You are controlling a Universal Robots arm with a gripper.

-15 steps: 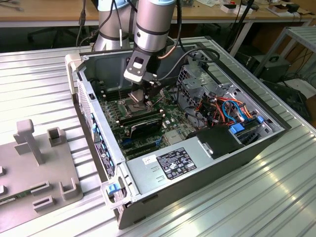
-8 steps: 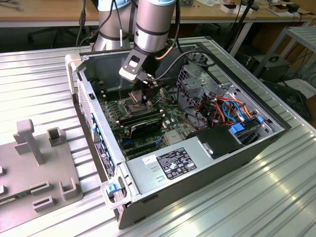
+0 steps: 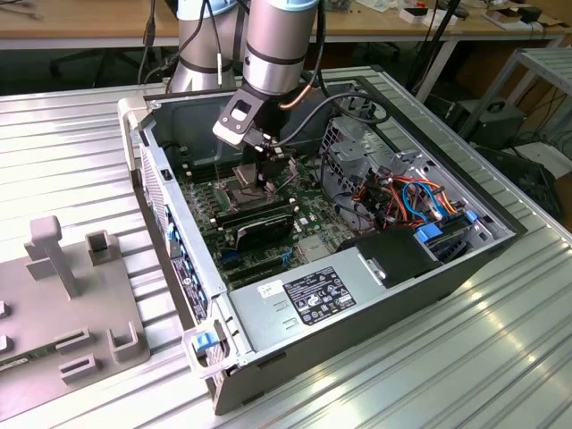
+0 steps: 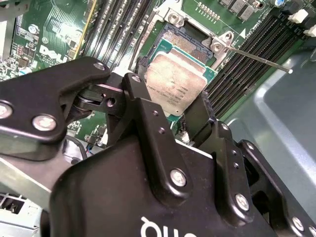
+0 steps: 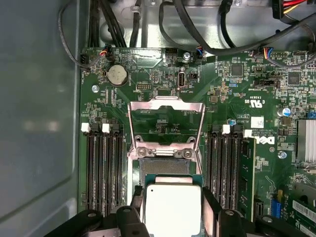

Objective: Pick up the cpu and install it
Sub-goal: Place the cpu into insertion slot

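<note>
Exterior view, middle: open computer case (image 3: 375, 326) lying on a ribbed metal table (image 3: 465, 375); arm (image 3: 279, 45) reaching down into it from above, gripper (image 3: 266, 177) low over the green board (image 3: 313, 212) inside; grey power supply box (image 3: 313, 295) at the case's near end; tangle of orange and blue cables (image 3: 416, 192) toward the exterior view's right; grey plastic holder (image 3: 63, 295) on the table at the exterior view's left, well apart from the case.

Second wrist view: black fingers (image 4: 143, 111) pressed against two opposite edges of the cpu (image 4: 175, 79), so clamped on it rather than spread; dull silver top facing up, green rim showing round it; dark socket (image 4: 178, 40) partly covered by the cpu; cannot tell whether touching the socket or hanging just above it; thin metal lever (image 4: 256, 57) sticking out sideways beside the socket, raised off the board.

First wrist view: cpu held between the same two fingers, square to the socket and overlapping the part nearest the gripper, a strip of pins on the other side left bare; hinged metal frame (image 5: 165, 106) swung open and lying back on the side of the socket away from the gripper; rows of black memory slots (image 5: 103, 168) flanking the socket on both sides, white clips at their ends; round silver battery (image 5: 117, 75) near a corner of the board, well apart from the cpu; black cables (image 5: 197, 29) looping past the board's edge.
</note>
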